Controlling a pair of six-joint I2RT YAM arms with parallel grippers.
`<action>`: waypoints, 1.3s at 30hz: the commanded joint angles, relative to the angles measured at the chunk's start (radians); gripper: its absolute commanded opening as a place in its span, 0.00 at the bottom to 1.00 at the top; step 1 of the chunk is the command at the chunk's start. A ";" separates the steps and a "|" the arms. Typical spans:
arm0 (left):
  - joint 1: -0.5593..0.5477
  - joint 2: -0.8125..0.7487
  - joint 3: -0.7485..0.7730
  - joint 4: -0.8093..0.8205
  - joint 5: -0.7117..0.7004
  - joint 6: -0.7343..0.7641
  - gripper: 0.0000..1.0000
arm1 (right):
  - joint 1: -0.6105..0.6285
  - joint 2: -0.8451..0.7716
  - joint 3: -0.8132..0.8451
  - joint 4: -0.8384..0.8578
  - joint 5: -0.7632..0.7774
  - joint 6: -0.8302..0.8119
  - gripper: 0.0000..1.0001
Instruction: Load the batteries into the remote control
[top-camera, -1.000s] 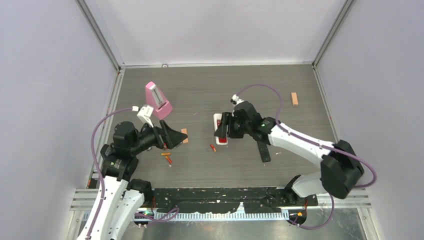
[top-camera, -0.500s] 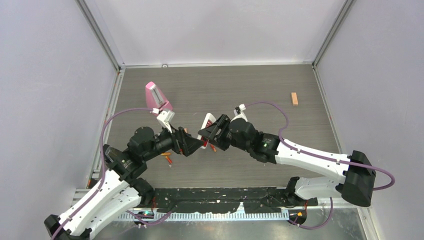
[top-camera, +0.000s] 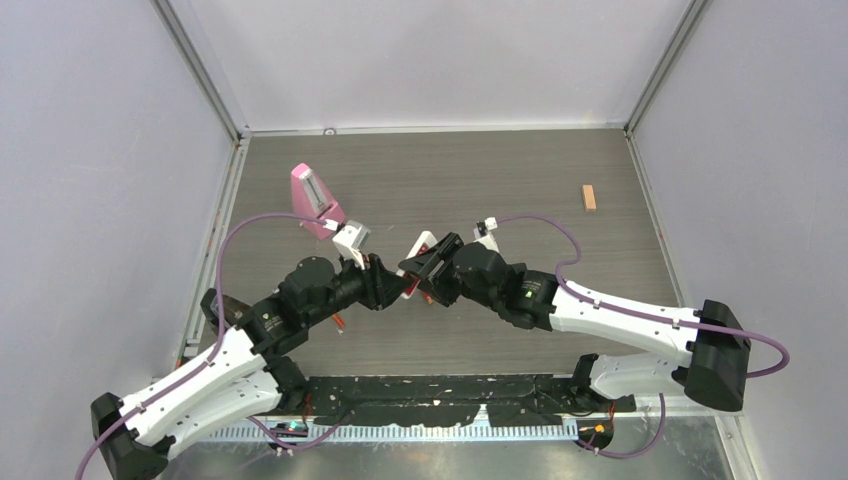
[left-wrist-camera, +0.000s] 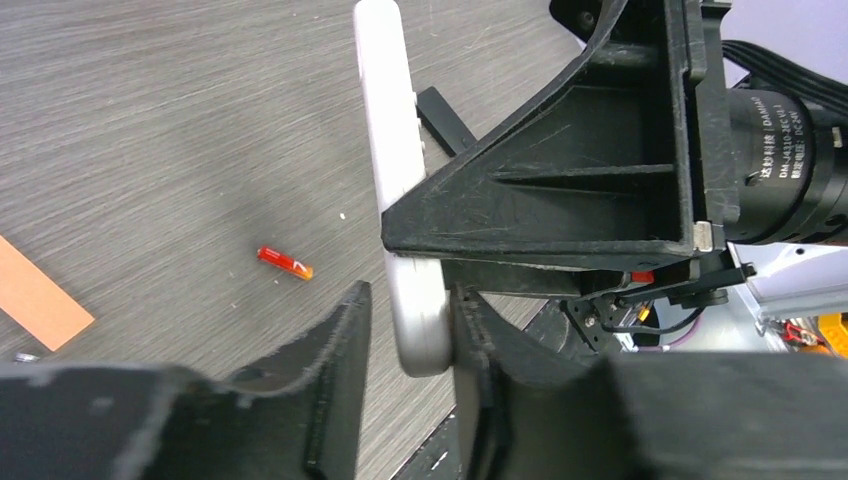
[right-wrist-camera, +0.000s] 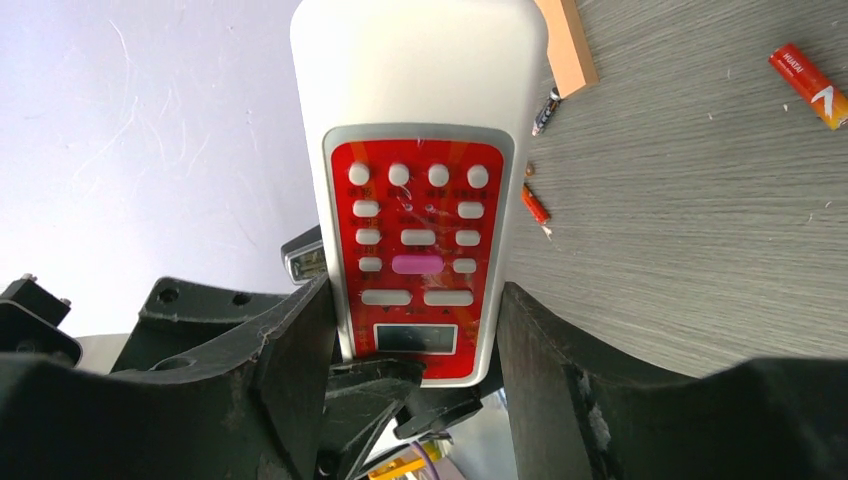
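Your remote control (right-wrist-camera: 420, 120) looked like smooth, shiny white plastic, and its red button face was glossy too. The table (top-camera: 500, 170) was dull grey, with a wood grain you could see. The battery (right-wrist-camera: 808, 72) wore a shiny orange-red wrap. The little block (left-wrist-camera: 35, 295) was plain tan wood, not shiny. The left gripper (left-wrist-camera: 410, 320) had fingers (left-wrist-camera: 335, 350) of dull black plastic with a rough look

Grey wood-grain tabletop (top-camera: 470, 170); pale lilac walls (top-camera: 430, 60)
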 joint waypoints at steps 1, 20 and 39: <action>-0.001 0.007 0.028 0.057 -0.080 -0.009 0.28 | 0.006 -0.017 0.038 0.020 0.040 0.039 0.42; -0.003 -0.084 0.086 0.023 0.044 0.730 0.00 | -0.073 -0.160 0.108 -0.162 -0.029 -0.222 0.96; -0.023 -0.125 -0.049 0.240 0.133 1.847 0.00 | -0.167 -0.233 0.137 -0.154 -0.158 -0.157 0.96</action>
